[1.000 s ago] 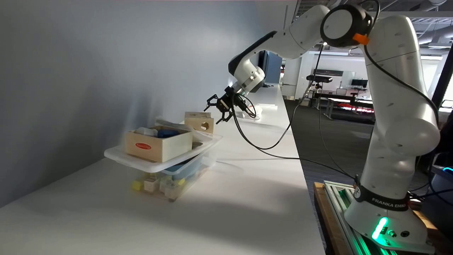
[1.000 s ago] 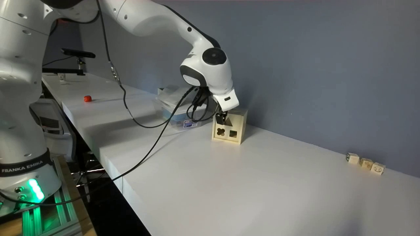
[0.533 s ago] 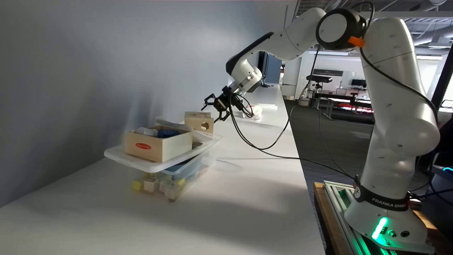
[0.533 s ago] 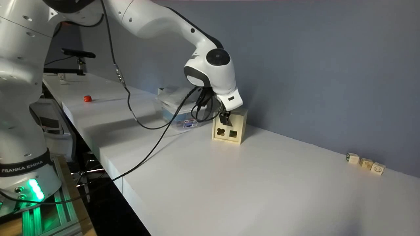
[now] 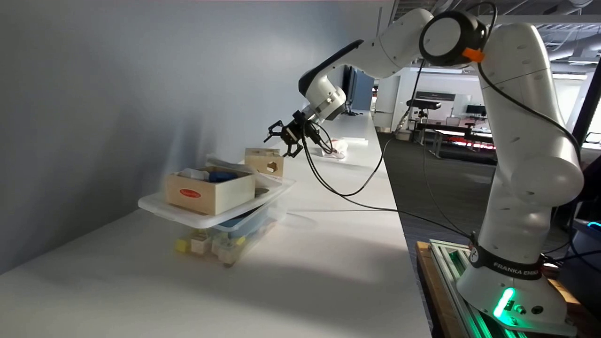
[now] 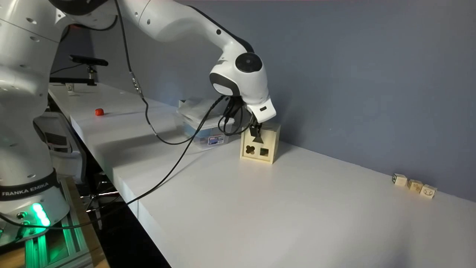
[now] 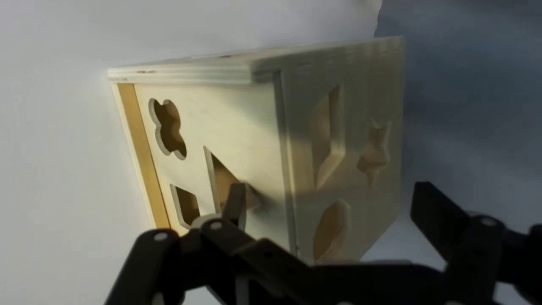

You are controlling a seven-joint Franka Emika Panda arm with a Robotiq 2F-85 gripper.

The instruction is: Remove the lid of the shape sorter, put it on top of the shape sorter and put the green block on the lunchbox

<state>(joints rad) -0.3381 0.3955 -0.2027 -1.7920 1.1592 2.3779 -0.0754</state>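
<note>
The shape sorter (image 6: 273, 147), a pale wooden cube with cut-out holes, stands upright on the table near the wall. In the wrist view its front face (image 7: 237, 123) has clover, triangle and square holes; its top face (image 7: 364, 199), which may be the lid, is in place. My gripper (image 5: 275, 148) hovers by the sorter's upper part, jaws wide apart, nothing held. In the wrist view one finger (image 7: 235, 203) overlaps the triangle hole and the other lies beyond the top face's far edge; contact cannot be told. A clear lidded plastic box (image 5: 244, 234) may be the lunchbox. The green block is out of view.
A low wooden box with a red mark (image 5: 197, 190) sits on the plastic box's lid. The wall (image 6: 353, 93) runs close behind the sorter. Three small wooden blocks (image 6: 414, 185) lie along it. A red object (image 6: 99, 111) is farther off. A cable (image 6: 174, 163) hangs from the arm.
The gripper has shifted slightly, toward the sorter's side in an exterior view, and risen a little. Its jaws have stayed open. The sorter and the other things have not moved.
</note>
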